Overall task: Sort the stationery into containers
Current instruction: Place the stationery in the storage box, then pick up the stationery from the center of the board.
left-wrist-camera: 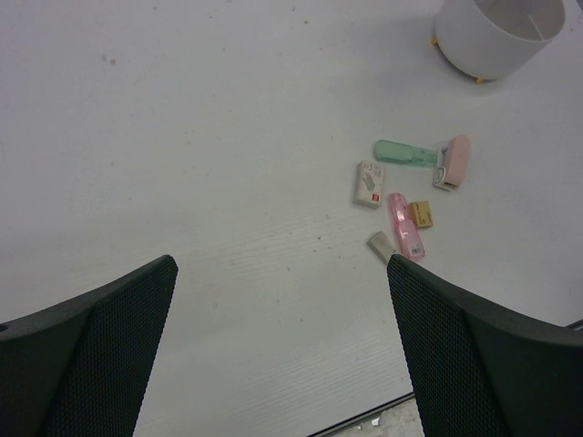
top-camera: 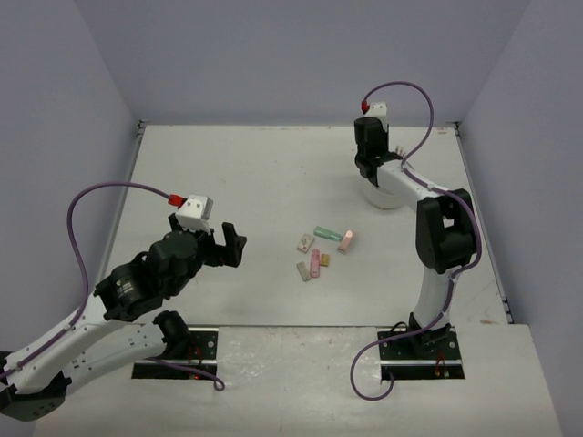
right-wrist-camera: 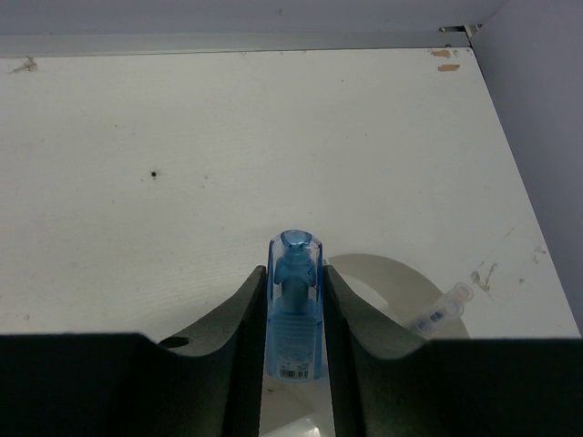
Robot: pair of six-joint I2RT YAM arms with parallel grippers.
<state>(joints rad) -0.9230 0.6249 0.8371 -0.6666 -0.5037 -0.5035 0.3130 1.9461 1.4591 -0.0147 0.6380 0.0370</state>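
Top external: lilac walls [top-camera: 301, 55] enclose white table [top-camera: 255, 182] holding stationery [top-camera: 315, 262].

Top external: table [top-camera: 228, 173] overlooked from high behind. Left wrist: aimed obliquely down; pastel erasers [left-wrist-camera: 405, 223] shared with top. Right wrist: low, far wall [right-wrist-camera: 228, 16] faced.

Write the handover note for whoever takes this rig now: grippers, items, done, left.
Left gripper: open, empty.
Right gripper: shut on a translucent blue piece, above the white round plastic tub.
Mid-table, clustered: green translucent tube, pink block, whitish block, long translucent pink piece, small tan block, small grey piece.
Done: a clear pen-like piece appears to sit in the tub; other contents hidden.
To do: drop the blue piece, then sort those six.
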